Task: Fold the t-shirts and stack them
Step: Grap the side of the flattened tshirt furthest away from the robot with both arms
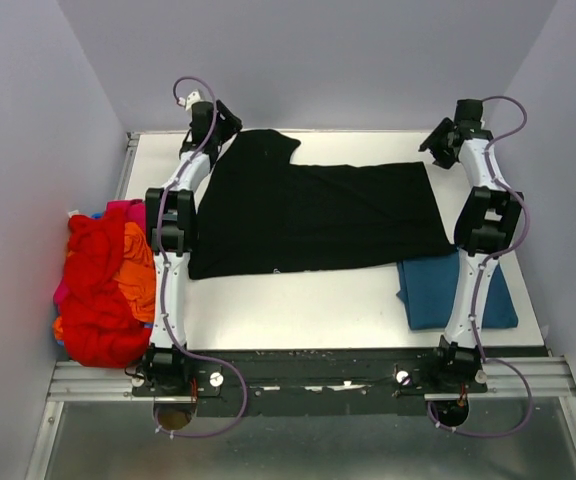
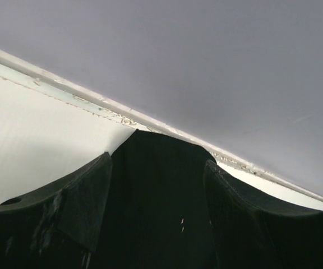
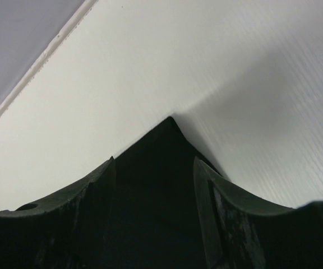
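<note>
**Top view:** a black soft-cloth t-shirt (image 1: 308, 215) lies spread on the white surface (image 1: 298, 310). The left gripper (image 1: 218, 125) is at its far left corner and the right gripper (image 1: 440, 140) at its far right corner. A folded teal-blue t-shirt (image 1: 433, 290) lies well behind the right gripper, near that arm's base. A heap of red, orange and pink t-shirts (image 1: 103, 285) sits behind and outboard of the left gripper.

**Left wrist:** the left gripper (image 2: 158, 162) stands spread. Black cloth runs between its fingers (image 2: 83, 196) and just ahead of the tips, and nothing is pinched.

**Right wrist:** the right gripper (image 3: 153, 162) is likewise spread, with the shirt's pointed corner just ahead of its tips.

The shirt looks laid out ready for folding. Both grippers should move in and pinch matching points evenly, then lift so the fold lands square.
</note>
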